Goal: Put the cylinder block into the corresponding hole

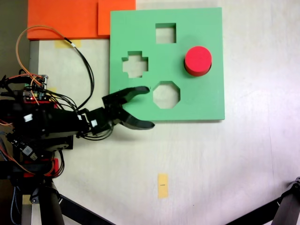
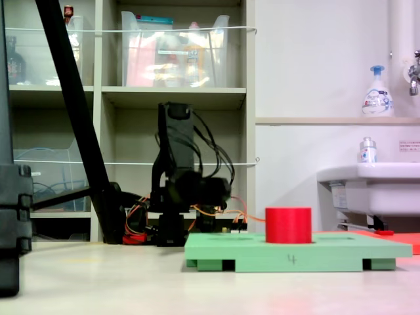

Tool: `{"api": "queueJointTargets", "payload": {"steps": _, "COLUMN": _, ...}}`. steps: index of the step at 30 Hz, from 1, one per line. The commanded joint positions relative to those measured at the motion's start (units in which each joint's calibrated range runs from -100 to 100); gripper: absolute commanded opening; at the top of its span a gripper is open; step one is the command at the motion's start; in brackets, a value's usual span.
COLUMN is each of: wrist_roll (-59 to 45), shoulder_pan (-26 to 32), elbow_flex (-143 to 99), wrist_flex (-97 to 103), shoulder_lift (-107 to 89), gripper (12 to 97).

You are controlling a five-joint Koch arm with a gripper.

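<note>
green board (image 2: pixel 295 252) front edge | handwritten mark, seemingly "4" | nothing else legible

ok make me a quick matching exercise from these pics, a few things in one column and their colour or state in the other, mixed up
In the fixed view from above.

Column 1:
1. cylinder block
2. gripper
3. octagonal cut-out
4. foam board

Column 2:
a. green, flat on the table
b. empty
c. red, standing at the board's right side
d. black, jaws spread, at the board's lower left edge

Pairs: 1-c, 2-d, 3-b, 4-a
</note>
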Motion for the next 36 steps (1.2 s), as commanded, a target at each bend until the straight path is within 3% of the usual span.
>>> {"api": "queueJointTargets", "payload": {"steps": 1, "wrist_roll": -3.1, "shoulder_pan": -2.0, "elbow_flex": 0.4, "wrist_flex": -18.8, "shoulder_lift": -24.2, "gripper": 48.9}}
{"api": "queueJointTargets", "payload": {"steps": 4, "wrist_roll": -7.8, "shoulder_pan": -4.6, "elbow_flex": 7.3, "wrist_flex": -57.1, "shoulder_lift": -53.4, "gripper": 48.9}}
{"api": "queueJointTargets", "payload": {"steps": 7, "wrist_roll": -17.7, "shoulder_pan": -6.6, "elbow_flex": 16.0, "wrist_flex": -80.0, "shoulder_lift": -53.4, "gripper": 49.1}}
{"api": "queueJointTargets", "payload": {"steps": 13, "wrist_roll": -40.3, "shoulder_pan": -9.4, "elbow_flex": 7.9, "wrist_flex": -73.4, "shoulder_lift": -53.4, "gripper": 50.9}}
{"api": "queueJointTargets", "payload": {"steps": 21, "wrist_roll": -44.4, "shoulder_pan": -10.8, "elbow_flex": -12.2, "wrist_flex": -68.0, "shoulder_lift": -53.4, "gripper": 49.4}}
{"api": "queueJointTargets", "payload": {"steps": 26, "wrist_roll": -44.4, "shoulder_pan": -10.2, "elbow_flex": -12.3, "wrist_flex": -67.8, "shoulder_lift": -53.4, "gripper": 49.1}}
{"api": "queueJointTargets", "payload": {"steps": 36, "wrist_roll": -44.2, "shoulder_pan": -10.3, "elbow_flex": -12.3, "wrist_flex": -84.6, "shoulder_lift": -53.4, "gripper": 46.8}}
